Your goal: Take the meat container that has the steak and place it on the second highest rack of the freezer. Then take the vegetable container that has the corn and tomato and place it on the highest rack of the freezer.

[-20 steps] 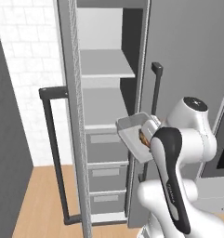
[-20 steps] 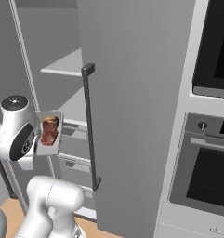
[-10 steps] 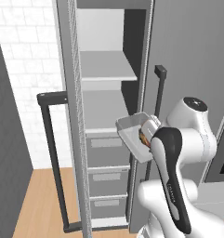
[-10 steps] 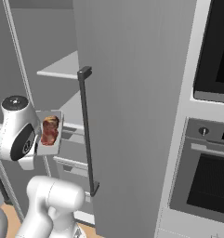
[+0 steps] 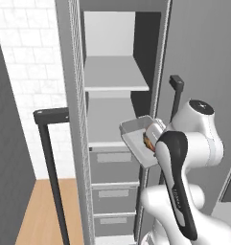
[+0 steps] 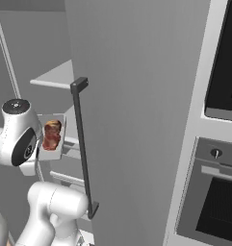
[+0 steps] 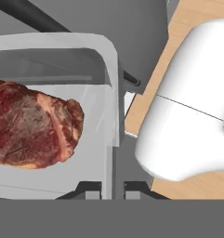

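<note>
My gripper [image 7: 112,188] is shut on the rim of the clear meat container [image 7: 111,93], which holds the dark red-brown steak [image 7: 32,128]. The container [image 5: 136,136] hangs tilted in front of the open freezer [image 5: 69,143], just above the second highest rack [image 5: 105,143] and well below the highest rack [image 5: 114,79]. In the right base view the steak [image 6: 51,134] and its container [image 6: 54,151] sit left of the closed door's dark bar handle [image 6: 83,149]. The vegetable container with the corn and tomato is out of view.
Grey drawers [image 5: 114,165] stack under the lower shelf. A closed door [image 6: 136,120] stands close on the right, with a black-fronted oven [image 6: 213,202] beyond it. Another dark bar handle [image 5: 52,158] stands to the left over wooden floor [image 5: 40,210].
The whole picture has shifted a little in both base views, so the camera has moved. The meat container stays in the gripper at the same place beside the arm.
</note>
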Tool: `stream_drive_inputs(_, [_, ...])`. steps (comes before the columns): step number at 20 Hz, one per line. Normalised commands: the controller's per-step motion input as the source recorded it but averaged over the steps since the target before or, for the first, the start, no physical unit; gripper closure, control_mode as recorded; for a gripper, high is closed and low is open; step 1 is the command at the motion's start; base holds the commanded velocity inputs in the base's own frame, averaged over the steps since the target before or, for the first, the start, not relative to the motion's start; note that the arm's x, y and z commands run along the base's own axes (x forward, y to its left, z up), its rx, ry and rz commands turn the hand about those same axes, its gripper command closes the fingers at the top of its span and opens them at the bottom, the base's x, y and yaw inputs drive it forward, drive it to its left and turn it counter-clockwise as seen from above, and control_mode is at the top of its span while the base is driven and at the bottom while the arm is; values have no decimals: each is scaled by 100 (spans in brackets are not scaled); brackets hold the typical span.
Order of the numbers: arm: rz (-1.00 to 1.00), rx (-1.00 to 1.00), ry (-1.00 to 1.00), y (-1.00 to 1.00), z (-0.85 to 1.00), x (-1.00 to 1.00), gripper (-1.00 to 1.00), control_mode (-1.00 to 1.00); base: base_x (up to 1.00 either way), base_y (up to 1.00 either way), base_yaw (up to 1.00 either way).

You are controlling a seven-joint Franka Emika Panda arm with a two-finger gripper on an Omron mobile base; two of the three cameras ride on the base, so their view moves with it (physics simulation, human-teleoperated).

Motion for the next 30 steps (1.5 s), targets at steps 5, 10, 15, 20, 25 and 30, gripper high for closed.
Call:
stream_drive_inputs(5, [0,0,0,0,0,0,100,100,8,12,2])
stream_drive_inputs(10, [0,-4,0,7,-1,22,100,-100,3,4,0])
stream_drive_inputs(15, [-1,-7,0,6,-2,90,100,-100,0,0,0])
stream_drive_inputs(20, [0,-4,-1,2,-33,86,100,-100,0,0,0])
stream_drive_inputs(25, [-1,-6,-4,63,-52,79,100,-100,0,0,0])
stream_drive_inputs(30, [-2,0,-15,13,-51,54,100,-100,0,0,0])
